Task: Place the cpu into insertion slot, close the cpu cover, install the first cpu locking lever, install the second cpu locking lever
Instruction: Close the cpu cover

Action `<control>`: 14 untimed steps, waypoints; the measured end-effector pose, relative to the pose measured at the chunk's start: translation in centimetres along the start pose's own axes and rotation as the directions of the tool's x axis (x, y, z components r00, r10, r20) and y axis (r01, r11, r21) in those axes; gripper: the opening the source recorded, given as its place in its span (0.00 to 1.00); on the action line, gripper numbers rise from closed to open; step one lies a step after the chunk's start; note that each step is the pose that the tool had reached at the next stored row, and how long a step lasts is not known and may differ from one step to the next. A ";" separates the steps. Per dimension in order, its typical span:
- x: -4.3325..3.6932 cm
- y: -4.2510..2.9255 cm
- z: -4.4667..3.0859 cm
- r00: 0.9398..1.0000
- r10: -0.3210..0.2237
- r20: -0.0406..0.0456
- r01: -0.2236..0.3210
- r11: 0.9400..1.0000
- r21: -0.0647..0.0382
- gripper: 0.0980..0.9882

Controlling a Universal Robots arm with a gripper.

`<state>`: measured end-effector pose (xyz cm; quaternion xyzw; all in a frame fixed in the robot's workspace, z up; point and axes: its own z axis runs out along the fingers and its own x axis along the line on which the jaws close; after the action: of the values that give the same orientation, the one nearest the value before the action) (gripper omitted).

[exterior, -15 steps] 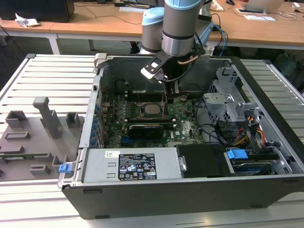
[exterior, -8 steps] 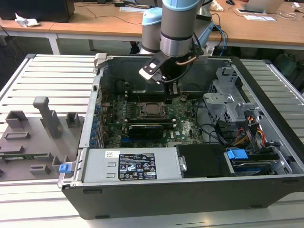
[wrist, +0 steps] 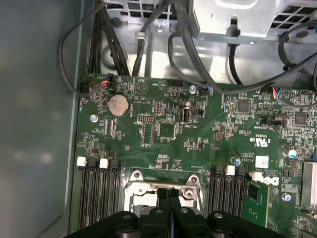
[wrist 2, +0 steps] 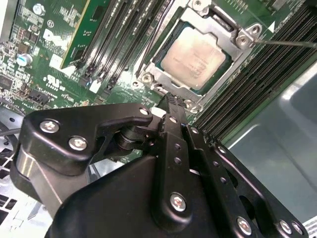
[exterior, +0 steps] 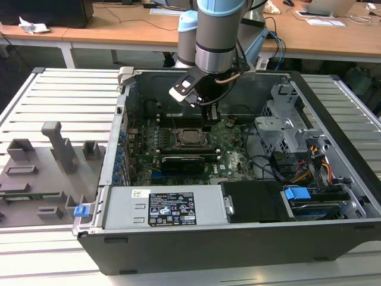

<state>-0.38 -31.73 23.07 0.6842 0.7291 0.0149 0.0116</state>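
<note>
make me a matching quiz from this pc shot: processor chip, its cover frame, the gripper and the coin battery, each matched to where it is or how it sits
Things:
1. processor chip
2. cover frame
3. gripper
4. coin battery

Places or states:
A. round silver disc on the green board
B. close above the board beside the chip, fingers shut
C. lying flat around the chip
D. pale metal top facing up, framed on all sides

Pairs: 1-D, 2-C, 3-B, 4-A

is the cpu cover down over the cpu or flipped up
Down. In the second wrist view the cpu cover lies flat on the socket, and the cpu shows through its open middle window.
</note>
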 end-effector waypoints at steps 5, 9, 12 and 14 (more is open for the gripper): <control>0.03 -0.44 -0.01 1.000 0.000 0.000 0.000 1.000 0.000 0.01; 0.07 -1.07 -0.03 1.000 0.000 0.000 0.000 1.000 0.000 0.01; 0.10 -1.50 -0.05 1.000 0.000 0.000 0.000 1.000 0.000 0.01; 0.11 -1.74 -0.05 1.000 0.000 0.000 0.000 1.000 0.000 0.01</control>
<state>-2.12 -31.72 23.06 0.6842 0.7291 0.0148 0.0114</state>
